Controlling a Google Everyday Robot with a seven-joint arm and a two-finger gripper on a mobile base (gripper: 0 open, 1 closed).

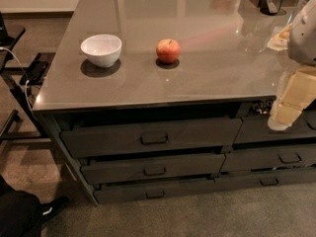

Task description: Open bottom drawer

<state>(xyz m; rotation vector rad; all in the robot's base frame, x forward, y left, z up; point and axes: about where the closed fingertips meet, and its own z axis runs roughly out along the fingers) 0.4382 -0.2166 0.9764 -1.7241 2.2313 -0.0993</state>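
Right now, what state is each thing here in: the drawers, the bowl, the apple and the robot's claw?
bottom drawer: pushed in, handle untouched.
middle drawer: pushed in.
top drawer: pushed in.
bowl: upright on the counter, looks empty.
apple: whole, sitting on the counter.
claw: at the right edge, higher than the countertop, away from the bottom drawer's handle.

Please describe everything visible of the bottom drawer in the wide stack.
The bottom drawer is the lowest and slimmest front of the wide stack, dark grey and matte, with a small rectangular loop handle at its middle. It looks pushed in, just above the carpet. Nothing touches it; the gripper is up at the right, higher than the countertop.
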